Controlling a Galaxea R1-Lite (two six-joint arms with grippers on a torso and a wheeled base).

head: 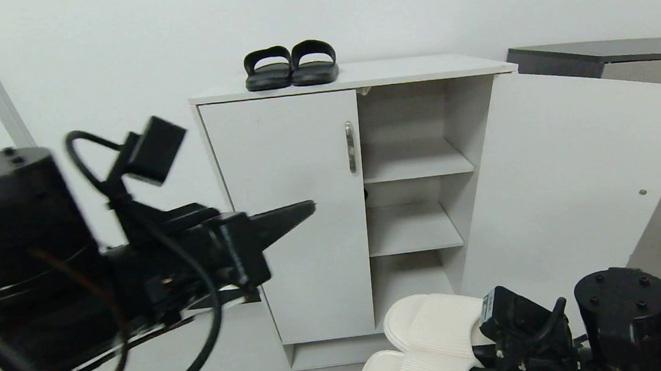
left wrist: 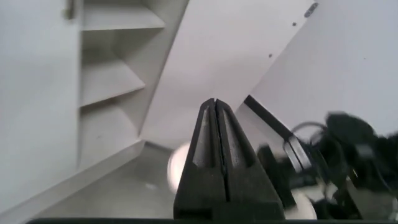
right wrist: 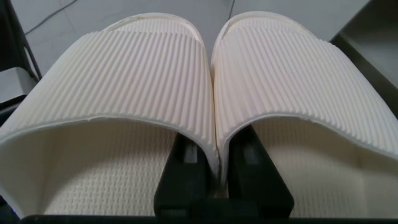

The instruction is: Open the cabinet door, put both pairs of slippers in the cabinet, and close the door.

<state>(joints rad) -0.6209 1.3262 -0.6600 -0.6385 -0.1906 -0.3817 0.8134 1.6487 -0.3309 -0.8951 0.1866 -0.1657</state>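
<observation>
A pair of black slippers [head: 290, 66] sits on top of the white cabinet [head: 415, 68]. The cabinet's right door [head: 566, 179] stands wide open, showing bare shelves [head: 413, 229], while its left door [head: 291, 212] is closed. Low in front of the open side, my right gripper [right wrist: 216, 158] is shut on the pair of white slippers [head: 430, 331] [right wrist: 211, 87], pinching their two inner strap edges together with a finger inside each slipper. My left gripper [head: 307, 207] [left wrist: 214, 155] is shut and holds nothing, hanging in front of the closed left door.
The left door carries a metal handle [head: 350, 147] at its inner edge. A grey cabinet [head: 621, 56] stands behind the open door on the right. A white wall is behind, and there is floor below the cabinet.
</observation>
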